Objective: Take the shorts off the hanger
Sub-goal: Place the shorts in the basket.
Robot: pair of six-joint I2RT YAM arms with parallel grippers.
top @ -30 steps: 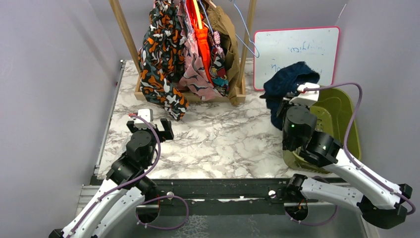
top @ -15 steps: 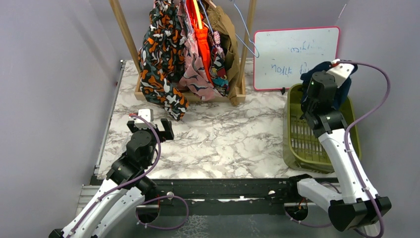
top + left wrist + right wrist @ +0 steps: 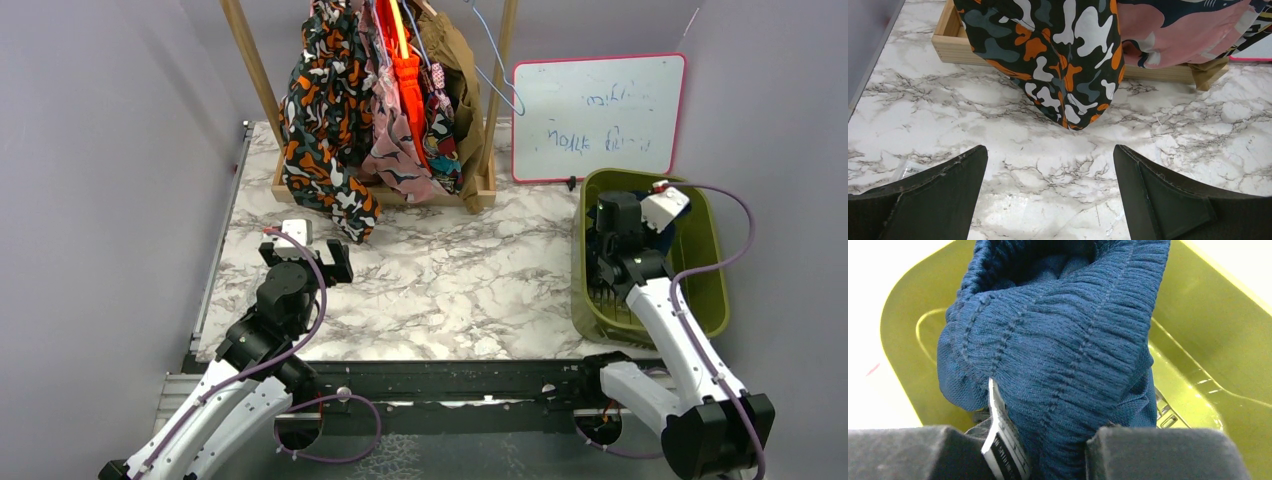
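Right wrist view: navy shorts (image 3: 1063, 340) were bunched and pinched at the gathered waistband between the pads of the right gripper (image 3: 1048, 457), with a white label poking out beside the left pad. The cloth lay straight ahead of the fingers, over the hollow of the green basket (image 3: 1228, 340). Apart from the shorts, nothing else could be made out in the basket. Judgement: opening the fingers should let the shorts settle inside.

Left wrist view: left gripper (image 3: 1048, 200) was spread wide and held nothing above the marble table (image 3: 1198, 125). Blotch-print shorts (image 3: 1058, 60) hung ahead of it, long axis vertical, hem tip near the tabletop. Pink-print shorts (image 3: 1173, 35) hung just to their right, over the wooden rack (image 3: 953, 50).

Top view: tan shorts (image 3: 455, 60) and orange shorts (image 3: 408, 80) hung on the rack too. The left arm was the nearer to the rack. The right arm reached down into the basket, well apart from it and below a whiteboard (image 3: 598, 115).
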